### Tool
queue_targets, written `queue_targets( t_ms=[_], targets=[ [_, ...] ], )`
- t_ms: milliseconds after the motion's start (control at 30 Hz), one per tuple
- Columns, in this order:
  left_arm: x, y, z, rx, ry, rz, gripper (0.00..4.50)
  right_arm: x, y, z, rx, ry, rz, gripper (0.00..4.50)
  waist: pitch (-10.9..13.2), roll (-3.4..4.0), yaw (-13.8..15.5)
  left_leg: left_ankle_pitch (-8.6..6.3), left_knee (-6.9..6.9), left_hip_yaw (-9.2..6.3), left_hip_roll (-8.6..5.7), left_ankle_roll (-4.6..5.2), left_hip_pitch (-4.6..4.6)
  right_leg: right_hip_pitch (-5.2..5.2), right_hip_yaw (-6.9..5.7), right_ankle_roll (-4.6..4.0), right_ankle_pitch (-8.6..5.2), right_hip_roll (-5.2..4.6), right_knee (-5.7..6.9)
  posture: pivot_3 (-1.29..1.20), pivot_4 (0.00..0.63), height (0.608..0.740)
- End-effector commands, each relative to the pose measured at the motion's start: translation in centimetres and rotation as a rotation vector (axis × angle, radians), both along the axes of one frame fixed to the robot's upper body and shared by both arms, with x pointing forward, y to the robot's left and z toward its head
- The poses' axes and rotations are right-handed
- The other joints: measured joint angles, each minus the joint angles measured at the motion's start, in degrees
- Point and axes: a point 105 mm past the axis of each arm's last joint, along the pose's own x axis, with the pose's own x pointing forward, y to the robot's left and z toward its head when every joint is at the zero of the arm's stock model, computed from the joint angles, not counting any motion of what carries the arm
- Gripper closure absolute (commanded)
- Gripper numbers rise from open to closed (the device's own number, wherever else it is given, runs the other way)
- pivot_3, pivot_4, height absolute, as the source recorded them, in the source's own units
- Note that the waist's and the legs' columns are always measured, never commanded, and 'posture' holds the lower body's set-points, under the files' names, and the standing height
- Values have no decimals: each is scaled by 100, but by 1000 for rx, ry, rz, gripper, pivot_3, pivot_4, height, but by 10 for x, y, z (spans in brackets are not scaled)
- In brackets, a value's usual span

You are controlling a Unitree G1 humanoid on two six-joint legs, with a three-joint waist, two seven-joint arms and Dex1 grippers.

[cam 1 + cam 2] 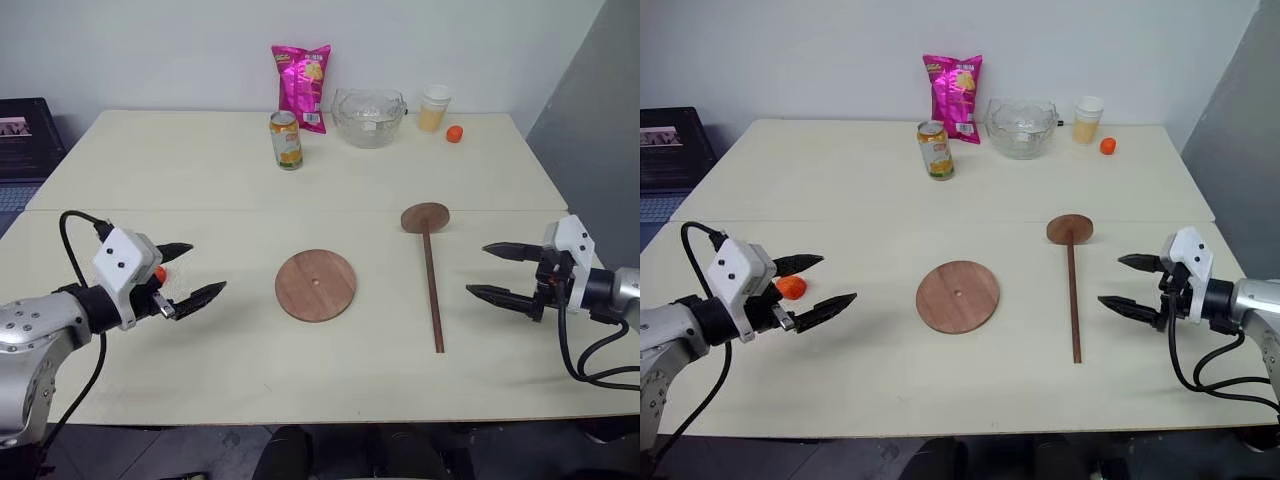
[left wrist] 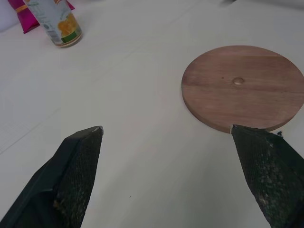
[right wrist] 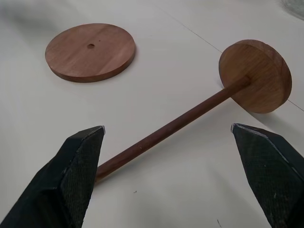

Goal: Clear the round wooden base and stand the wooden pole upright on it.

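Head camera: the pole [image 1: 432,280] lies flat on the worktop [image 1: 200,170], right of centre. Its long axis runs near-to-far, with the disc end at the far end and the bare tip pointing toward the near edge. It's a thin dark brown rod with a reddish-brown disc. The base [image 1: 316,285] sits flat in the middle, just left of the pole but not touching it, with nothing on it and a tiny centre hole. The left gripper [image 1: 192,272] is above the worktop on the left, jaws apart and holding nothing. The right gripper [image 1: 495,270] is right of the pole, jaws wide apart too. Something small and orange [image 1: 791,287] sits by the left gripper. Along the far edge are a can [image 1: 286,140], pink bag [image 1: 301,85], glass bowl [image 1: 368,117], cup [image 1: 434,108] and orange cap [image 1: 455,134].

Left wrist: both fingers [image 2: 76,166] are spread, with the base between and beyond them, grain and hole clear, plus the can.

Right wrist: the pole lies across between the spread fingers [image 3: 78,161], and here you can see the disc's thick edge standing up off the worktop.
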Motion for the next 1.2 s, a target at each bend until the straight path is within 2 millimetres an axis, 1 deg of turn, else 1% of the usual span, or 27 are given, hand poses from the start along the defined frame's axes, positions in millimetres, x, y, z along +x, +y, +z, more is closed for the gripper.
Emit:
queue_targets(
  t_ms=[33, 167, 300, 333, 400, 467, 567, 633, 733, 800, 833, 967, 1067, 1200],
  targets=[
    [1, -5, 10, 30, -20, -49, 0, 2, -9, 12, -8, -49, -50, 21, 0, 0, 1, 0, 0, 0, 0, 0, 0, 0, 0, 0, 0, 0, 0, 0, 150, 740],
    [2, -22, 14, 47, -26, -133, 0, 1, -11, 17, -20, -43, -82, 21, 0, 0, 4, 0, 0, 0, -1, 0, 0, 0, 0, 0, 0, 0, 1, 0, 150, 740],
    [-1, -47, 16, 48, -24, -239, 0, 2, 2, 29, 35, -52, -109, 21, 0, 0, 0, 0, 1, 1, -1, -1, -1, 0, 1, 0, 0, 0, 0, 0, 150, 740],
    [-1, -51, 16, 44, -24, -257, 0, 3, 5, 29, 28, -49, -130, 21, 0, 0, -3, 0, 1, 1, -1, -1, -1, 0, 1, 0, 0, 0, 1, 0, 150, 740],
    [-2, -62, 16, 32, -26, -295, 0, 7, 7, 30, 14, -50, -190, 21, 0, 0, -8, 0, 0, 1, 0, -1, 0, 0, 1, 0, 0, 0, 3, 0, 150, 740],
    [-2, -66, 17, 28, -26, -307, 0, 9, 6, 31, 12, -49, -218, 21, 0, 0, -4, 1, 0, 1, 0, -1, 0, -1, 1, 1, 0, 0, 4, 0, 150, 740],
    [-3, -90, 15, 4, -36, -406, 0, 25, 3, 25, -21, 46, -430, 21, 0, 1, -5, 1, 1, 2, -1, -2, 0, 0, 2, 1, 0, 0, 3, 0, 150, 740],
    [-2, -102, 14, -3, -40, -453, 0, 29, 6, 19, -85, 95, -494, 21, 0, 0, -3, 1, 4, 2, -4, -2, -2, -1, 5, 2, 1, 0, 5, 0, 150, 740],
    [0, -112, 11, 2, -45, -493, 0, 29, 24, 15, -66, 192, -500, 21, 0, 0, -9, 2, 1, -2, -3, -3, -6, -4, 1, 2, 1, 0, 3, 0, 150, 740],
    [2, -117, 10, -4, -52, -507, 0, 33, 31, 12, -51, 240, -537, 21, 0, 0, -21, 2, 0, 2, -2, -3, -8, -9, 4, 1, 1, 2, 4, 0, 150, 740],
    [2, -119, 10, -5, -55, -510, 0, 35, 33, 12, -51, 250, -551, 21, 0, 0, -21, 2, -1, 2, -2, -3, -8, -10, 5, 1, 1, 2, 4, 0, 150, 740],
    [1, -129, 3, 0, -58, -546, 0, 55, 39, 5, -26, 315, -670, 21, 0, 0, -13, 2, 3, 2, -5, -3, -16, -18, 6, 1, 1, 0, 7, 0, 150, 740],
    [-1, -134, 1, 1, -58, -569, 0, 66, 44, -2, 1, 372, -705, 21, 0, 0, -13, 2, 3, 2, -7, -2, -23, -24, 7, 0, 2, -1, 8, 0, 150, 740],
    [-2, -138, 0, 0, -62, -581, 0, 74, 52, -9, 18, 437, -714, 21, -1, 1, -14, 2, 4, 1, -8, -1, -38, -38, 5, -1, 3, -2, 10, 0, 150, 740]
  ],
)
